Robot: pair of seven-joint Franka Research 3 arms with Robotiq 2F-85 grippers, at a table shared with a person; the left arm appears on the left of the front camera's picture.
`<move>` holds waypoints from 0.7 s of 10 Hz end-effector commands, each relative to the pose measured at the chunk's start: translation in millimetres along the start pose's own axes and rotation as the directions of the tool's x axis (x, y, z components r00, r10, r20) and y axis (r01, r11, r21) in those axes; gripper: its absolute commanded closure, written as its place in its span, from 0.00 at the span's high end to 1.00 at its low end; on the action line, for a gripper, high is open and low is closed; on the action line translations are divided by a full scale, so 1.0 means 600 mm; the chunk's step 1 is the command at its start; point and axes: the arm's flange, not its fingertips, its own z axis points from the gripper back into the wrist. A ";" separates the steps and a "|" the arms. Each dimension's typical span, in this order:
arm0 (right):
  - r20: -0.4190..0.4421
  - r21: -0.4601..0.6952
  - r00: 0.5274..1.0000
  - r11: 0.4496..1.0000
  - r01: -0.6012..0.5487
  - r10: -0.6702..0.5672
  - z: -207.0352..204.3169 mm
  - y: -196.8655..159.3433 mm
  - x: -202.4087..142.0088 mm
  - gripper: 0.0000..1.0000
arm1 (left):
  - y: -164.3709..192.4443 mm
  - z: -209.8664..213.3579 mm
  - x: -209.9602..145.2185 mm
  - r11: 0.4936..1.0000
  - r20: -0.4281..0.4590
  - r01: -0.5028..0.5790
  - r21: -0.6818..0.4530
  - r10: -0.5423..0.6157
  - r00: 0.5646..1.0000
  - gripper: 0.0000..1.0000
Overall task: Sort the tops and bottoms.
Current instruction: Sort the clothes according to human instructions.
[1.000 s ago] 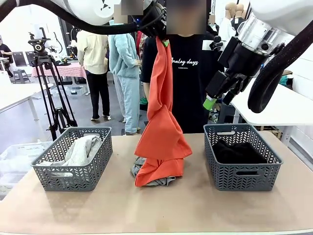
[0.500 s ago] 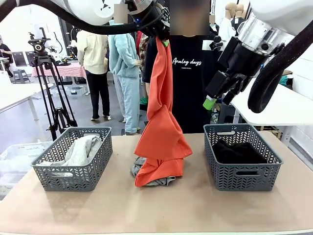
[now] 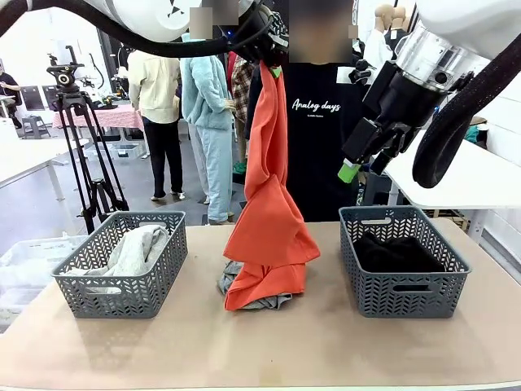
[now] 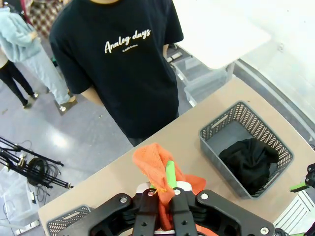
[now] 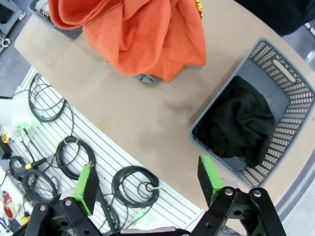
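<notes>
Orange T-shirt [image 3: 269, 220]: hangs in a long twisted fold from my left fingers [image 4: 170, 173], which are clamped fully together on a bunch of its cloth at the top. Its lower end rests crumpled on the counter [image 3: 260, 350].

Under that lower end and touching it is the mottled grey top [image 3: 275, 302], mostly covered.

Left of the orange T-shirt, on the counter: left basket [image 3: 122, 295], grey mesh, holding the light grey top [image 3: 134, 248].

Right of the orange T-shirt: right basket [image 3: 404, 297], same make, holding the black bottoms [image 3: 397, 254].

My right fingers [image 5: 210, 178] hang high up to the right of the orange T-shirt, spread wide, nothing between them.

Counter surface: plain tan, matte.

Behind the orange T-shirt, at the far edge, stands a person in a black T-shirt [image 3: 317, 138] printed "Analog days".

Room: grey glossy floor. A black tripod [image 3: 77, 155] stands well left of the orange T-shirt, and other people stand farther back. A white table [image 3: 464, 183] is off to the right. Coiled cables [image 5: 135, 184] lie on a white slatted panel below the counter edge.
</notes>
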 end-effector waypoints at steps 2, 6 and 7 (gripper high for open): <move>-0.007 -0.010 1.000 1.000 -0.002 0.002 -0.003 -0.002 -0.008 1.00 | 0.003 0.011 -0.004 1.000 -0.001 -0.016 -0.008 0.016 1.000 0.00; -0.007 -0.010 1.000 1.000 -0.002 0.002 -0.003 -0.002 -0.008 1.00 | 0.003 0.011 -0.004 1.000 -0.001 -0.016 -0.008 0.016 1.000 0.00; -0.007 -0.010 1.000 1.000 -0.002 0.002 -0.003 -0.002 -0.008 1.00 | 0.003 0.011 -0.004 1.000 -0.001 -0.016 -0.008 0.016 1.000 0.00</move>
